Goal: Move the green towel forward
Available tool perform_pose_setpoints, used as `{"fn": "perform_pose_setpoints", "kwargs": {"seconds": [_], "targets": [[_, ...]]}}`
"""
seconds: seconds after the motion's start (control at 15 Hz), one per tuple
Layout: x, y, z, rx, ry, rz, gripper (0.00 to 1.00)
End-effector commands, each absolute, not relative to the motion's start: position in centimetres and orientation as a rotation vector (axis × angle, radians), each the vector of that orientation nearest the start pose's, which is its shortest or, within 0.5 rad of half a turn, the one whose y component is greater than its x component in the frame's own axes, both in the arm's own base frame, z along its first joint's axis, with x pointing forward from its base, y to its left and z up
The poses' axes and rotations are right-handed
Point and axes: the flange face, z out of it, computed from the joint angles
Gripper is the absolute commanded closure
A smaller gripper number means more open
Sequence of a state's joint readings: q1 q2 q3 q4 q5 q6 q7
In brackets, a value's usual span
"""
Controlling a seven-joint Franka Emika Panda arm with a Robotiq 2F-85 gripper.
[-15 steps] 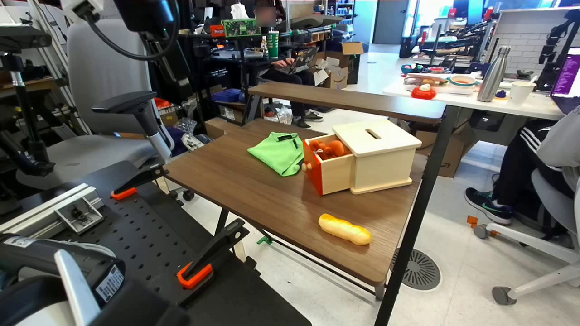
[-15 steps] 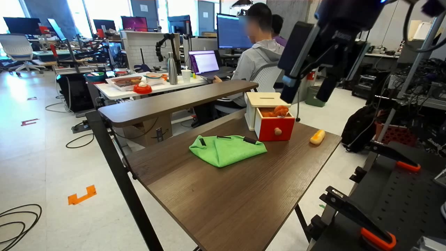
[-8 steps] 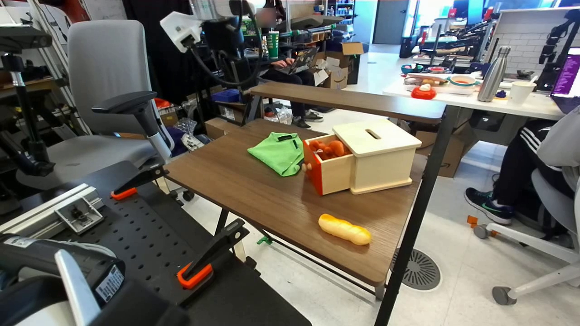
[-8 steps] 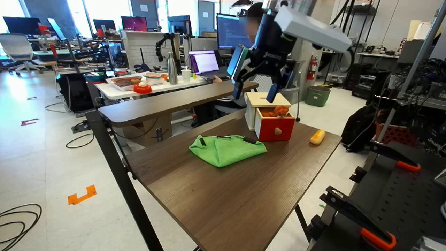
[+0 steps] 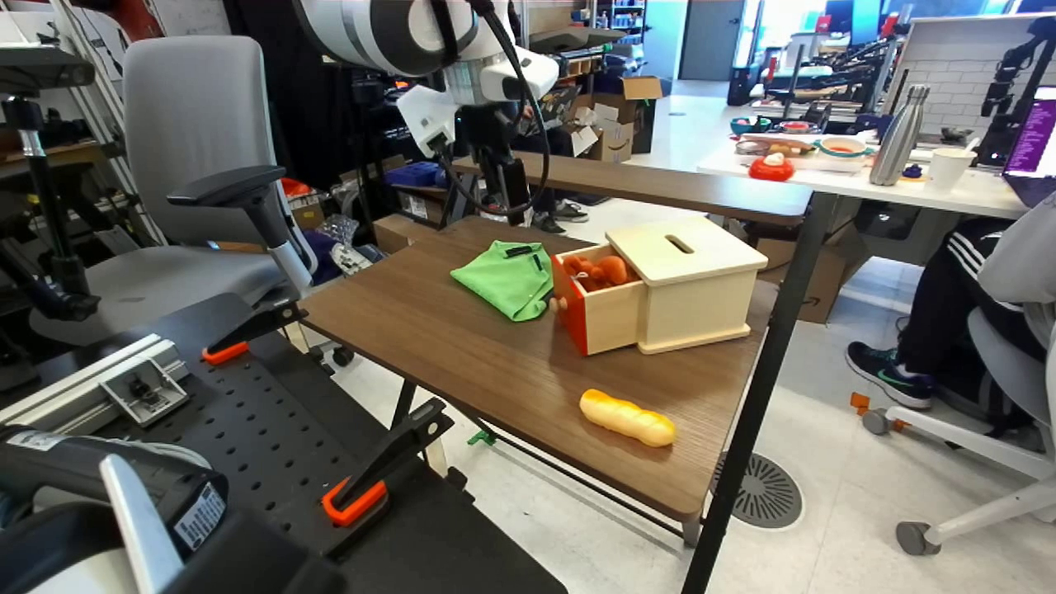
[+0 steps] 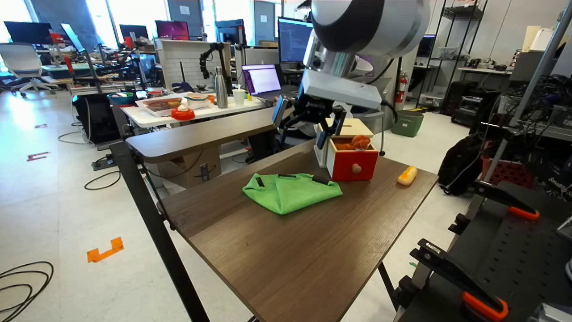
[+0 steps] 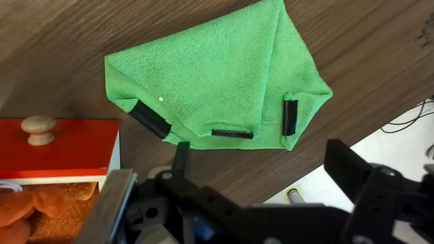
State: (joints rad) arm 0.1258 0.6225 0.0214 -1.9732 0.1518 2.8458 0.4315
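The green towel point(image 7: 210, 78) lay folded on the brown table point(image 6: 304, 250), filling the upper centre of my wrist view, with three black strips point(image 7: 290, 118) near its lower and right-hand edges. My gripper point(image 6: 302, 139) was spread wide, nothing held between its fingers; in an exterior view I had it hanging in the air to the towel's upper right, the white-and-black arm point(image 6: 371, 31) reaching down from the top of the frame.

What crowded me was the wooden box point(image 5: 693, 289). Its red-fronted drawer point(image 6: 344, 161) stood partly out, orange pieces point(image 7: 51, 200) inside, and took up the lower left of the wrist view, just beside the towel with a strip of wood between. In an exterior view a raised shelf point(image 5: 627, 180) ran above the table's upper side, and a yellow bread roll point(image 5: 629, 418) lay lower down, well apart from the towel.

For room, in an exterior view the tabletop stretched from the towel to the bottom of the frame; a black bench point(image 6: 505, 255) with clamps point(image 6: 460, 277) stood at lower right, across a gap. In the wrist view the table's edge cut diagonally through the lower right, pale floor point(image 7: 390, 142) beyond, one finger overlapping it.
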Motion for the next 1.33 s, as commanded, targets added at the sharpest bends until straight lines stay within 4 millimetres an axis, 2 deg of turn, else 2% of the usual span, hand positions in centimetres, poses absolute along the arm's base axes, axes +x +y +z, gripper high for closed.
{"fn": "perform_pose_setpoints", "kwargs": {"seconds": [0.0, 0.6, 0.93, 1.27], "targets": [[65.7, 8.4, 13.8, -2.915, 0.704, -0.352, 0.00], [67.4, 9.6, 6.8, -2.977, 0.688, -0.220, 0.00], [66.5, 10.4, 4.4, -3.028, 0.669, -0.092, 0.00], [64.1, 11.6, 2.9, -3.078, 0.651, 0.072, 0.00]]}}
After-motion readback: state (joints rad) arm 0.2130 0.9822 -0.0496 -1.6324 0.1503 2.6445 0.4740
